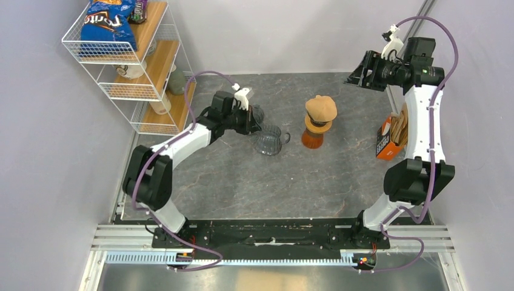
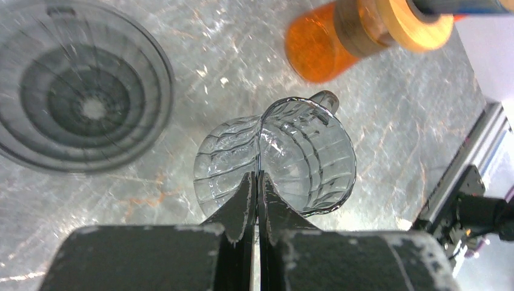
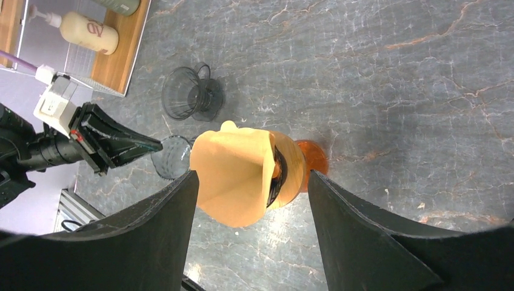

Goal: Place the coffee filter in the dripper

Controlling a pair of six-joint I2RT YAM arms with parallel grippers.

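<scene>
Lettering first: blue Doritos bag [image 1: 106, 24] on the top tier of the wire shelf [image 1: 159, 124], name partly readable. Cream pump bottle [image 3: 85, 33] on a wooden tier carries dark letters that look like "AD". Orange box [image 1: 386, 140] beside the right arm has print too small to read.

Left gripper [image 2: 259, 179]: arm bent at the elbow, reaching forward across the table, wrist low. Fingers pinched together on the rim of the clear glass server [image 2: 303, 157], glass wall caught between them. Grey ribbed dripper [image 2: 85, 103] stands ahead and to the left of these fingers, apart from the server. Orange carafe [image 2: 318, 48] with a wooden collar lies ahead and to the right.

Right gripper [image 3: 251, 176]: arm stretched tall, wrist raised high and tipped downward over the table. Fingers spread wide, gripping nothing. Brown coffee filter [image 3: 236, 176] appears between the two fingers, well below them, sitting in the mouth of the orange carafe. Dripper is beyond the filter, left of the gripper's centre line, and holds no paper
</scene>
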